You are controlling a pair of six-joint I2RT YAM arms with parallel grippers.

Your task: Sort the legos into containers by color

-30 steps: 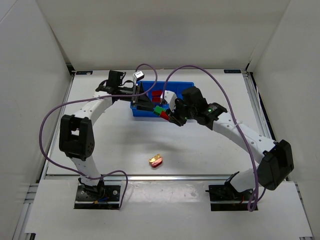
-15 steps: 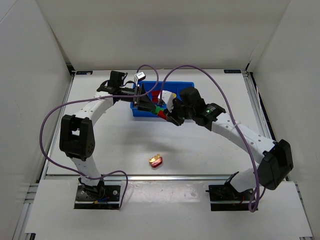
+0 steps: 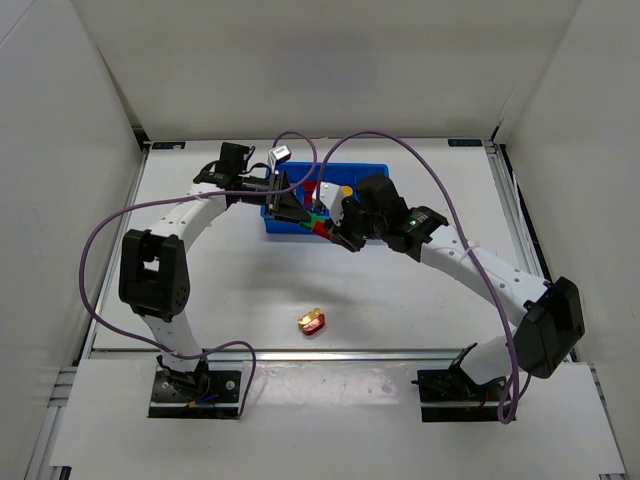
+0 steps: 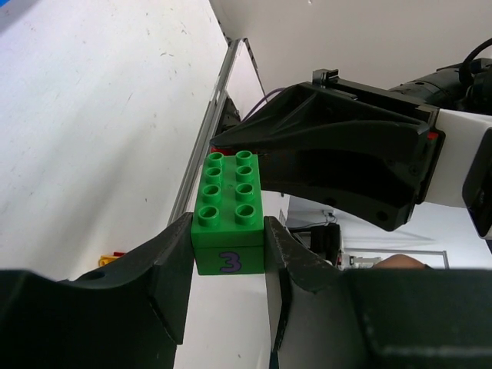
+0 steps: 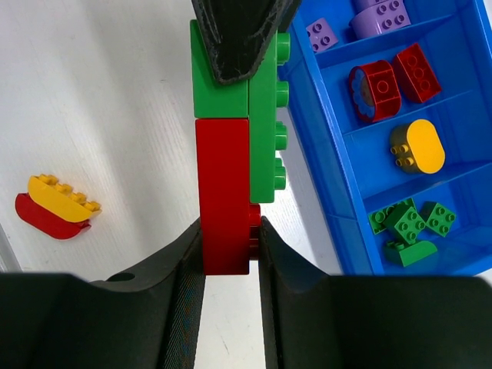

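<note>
Left wrist cam tells us most of it. Our left gripper (image 4: 228,250) is clamped tight on the green brick (image 4: 229,196), fingers flat against its two sides, studs in plain view.

Over on the right wrist cam, far left, a yellow-on-red pair (image 5: 54,206) lies on the table (image 5: 115,92), not yet split. In the middle, that green is snapped onto a red brick (image 5: 223,192), and our right gripper (image 5: 228,250) is pinched shut on the red's lower end. So the stack hangs in mid-air between both arms, just beside the blue tray (image 5: 319,165), not in it.

Looks to us like the job right now is popping the two colours apart. We'd keep both grips firm and peel, rocking one wrist so the studs lever out. A straight tug could slide a brick out of the fingers.

After that, green goes with the green pieces (image 5: 407,223) in the compartment at the bottom of that view, and red with the red ones (image 5: 392,77).
</note>
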